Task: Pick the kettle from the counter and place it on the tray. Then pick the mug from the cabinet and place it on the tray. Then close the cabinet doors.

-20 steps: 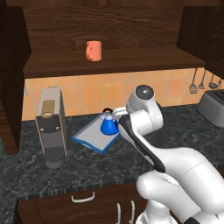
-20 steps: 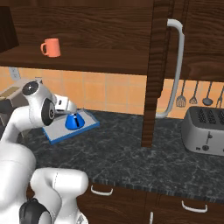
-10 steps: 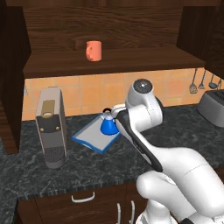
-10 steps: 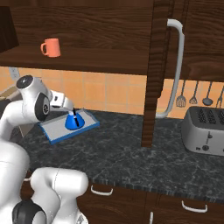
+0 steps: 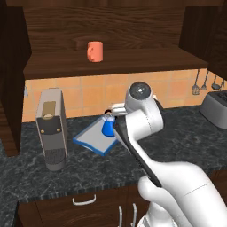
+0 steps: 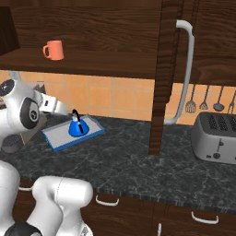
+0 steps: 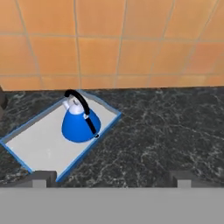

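The kettle (image 7: 80, 122) sits on the tray (image 7: 39, 146), near its far end, and the gripper (image 7: 109, 177) is let go and wide open, holding nothing, just above and in front of the tray. The next job looks like the mug (image 6: 54, 50), which stands up on the shelf of the cabinet (image 5: 111, 62), high above the tray, so the arm should lift well clear of the kettle's black handle first and reach for the mug with its fingers open around its sides. Compared with a second ago, the arm has pulled back and up from the tray, while the kettle, tray and mug stay in the same spots.
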Available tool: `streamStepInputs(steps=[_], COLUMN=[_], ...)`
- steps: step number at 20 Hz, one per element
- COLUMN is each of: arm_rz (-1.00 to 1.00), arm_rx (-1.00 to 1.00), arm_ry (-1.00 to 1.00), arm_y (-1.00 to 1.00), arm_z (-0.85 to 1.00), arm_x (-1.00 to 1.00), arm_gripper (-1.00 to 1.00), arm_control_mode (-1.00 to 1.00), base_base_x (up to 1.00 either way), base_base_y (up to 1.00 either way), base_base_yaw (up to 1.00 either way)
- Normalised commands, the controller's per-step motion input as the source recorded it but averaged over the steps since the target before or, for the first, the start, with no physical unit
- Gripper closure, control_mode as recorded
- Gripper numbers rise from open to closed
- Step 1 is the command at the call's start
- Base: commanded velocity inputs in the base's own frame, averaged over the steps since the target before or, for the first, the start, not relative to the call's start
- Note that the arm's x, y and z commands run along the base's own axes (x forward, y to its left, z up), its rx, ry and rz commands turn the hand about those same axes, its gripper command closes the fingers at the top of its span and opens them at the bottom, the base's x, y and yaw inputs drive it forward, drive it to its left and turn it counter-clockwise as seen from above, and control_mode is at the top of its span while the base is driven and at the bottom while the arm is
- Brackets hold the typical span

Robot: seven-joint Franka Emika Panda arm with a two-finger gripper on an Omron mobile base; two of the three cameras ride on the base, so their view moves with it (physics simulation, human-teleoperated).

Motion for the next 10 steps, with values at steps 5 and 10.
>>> streamStepInputs(steps=[5,10], arm_rz=[-0.29,-0.19], arm_rx=[-0.06,0.00], arm_ry=[0.00,0.00], arm_y=[0.33,0.00], arm_z=[0.90,0.70], arm_x=[-0.06,-0.03], arm_gripper=[-1.00,-1.00], arm_control_mode=[-1.00,-1.00], base_base_x=[0.00,0.00], base_base_y=[0.00,0.00], base_base_yaw=[0.00,0.00])
